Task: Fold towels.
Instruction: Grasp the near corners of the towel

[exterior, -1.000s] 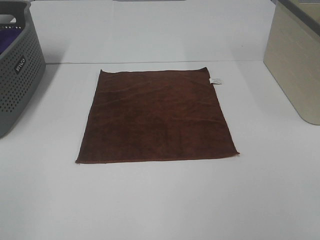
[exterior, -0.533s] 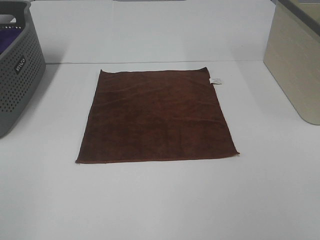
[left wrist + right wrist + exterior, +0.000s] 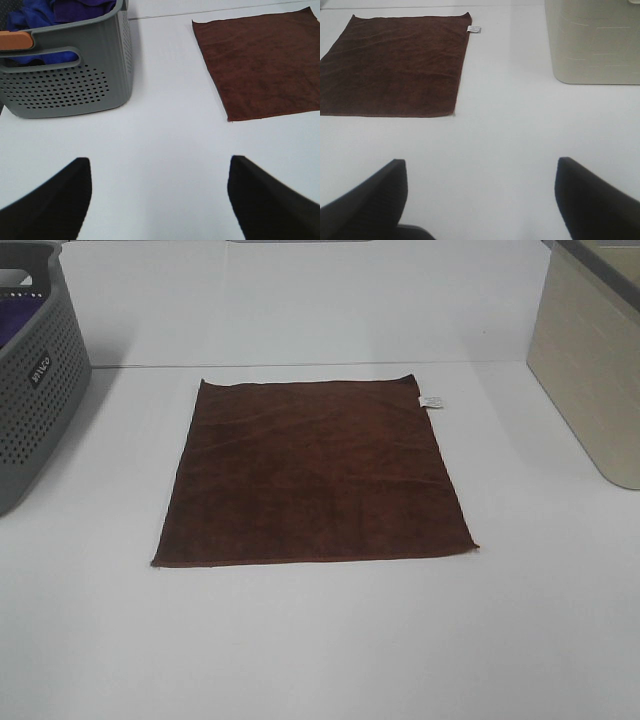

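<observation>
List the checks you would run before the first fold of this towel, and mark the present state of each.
1. Towel spread flat, no folds: ok.
2. Nothing lying on the towel: ok.
3. Left gripper open and empty: ok.
4. Right gripper open and empty: ok.
5. Grey basket and beige bin apart from the towel's edges: ok.
6. Gripper height above the table: cannot tell.

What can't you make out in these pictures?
Label on the towel: print too small, high view.
Grey basket: cut by high view's edge; its blue cloths cropped in left wrist view.
Beige bin: inside hidden by its wall, high view.
Left gripper, right gripper: wrist views crop all but fingertips.
</observation>
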`<state>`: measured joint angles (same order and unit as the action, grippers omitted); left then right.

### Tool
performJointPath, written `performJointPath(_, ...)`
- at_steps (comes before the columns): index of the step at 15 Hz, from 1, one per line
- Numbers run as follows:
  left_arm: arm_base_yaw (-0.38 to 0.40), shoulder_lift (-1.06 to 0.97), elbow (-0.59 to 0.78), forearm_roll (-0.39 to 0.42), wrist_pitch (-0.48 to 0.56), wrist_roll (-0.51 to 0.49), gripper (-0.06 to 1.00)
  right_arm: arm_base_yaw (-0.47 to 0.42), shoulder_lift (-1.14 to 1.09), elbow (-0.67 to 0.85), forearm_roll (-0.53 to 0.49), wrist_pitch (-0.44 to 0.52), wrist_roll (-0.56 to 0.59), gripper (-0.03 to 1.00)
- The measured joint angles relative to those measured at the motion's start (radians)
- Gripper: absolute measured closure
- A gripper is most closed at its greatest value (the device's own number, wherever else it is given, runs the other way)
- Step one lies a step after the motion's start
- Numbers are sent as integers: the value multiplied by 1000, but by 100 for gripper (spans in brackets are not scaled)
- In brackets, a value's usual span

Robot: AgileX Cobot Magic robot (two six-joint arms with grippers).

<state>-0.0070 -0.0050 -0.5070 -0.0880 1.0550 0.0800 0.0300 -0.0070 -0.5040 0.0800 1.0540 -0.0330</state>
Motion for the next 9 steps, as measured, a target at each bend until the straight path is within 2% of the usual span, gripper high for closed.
performJointPath(4,0,0,0,0,-1,0,22,0,0,0,1,0,0,20)
performJointPath(6,0,1,-7,0,-40,0,22,0,0,0,3,-2,0,20)
performJointPath(7,0,12,-13,0,-83,0,22,0,5,-4,8,-16,2,20)
performJointPath(9,0,66,-14,-2,-179,0,22,0,47,-16,12,-115,2,20)
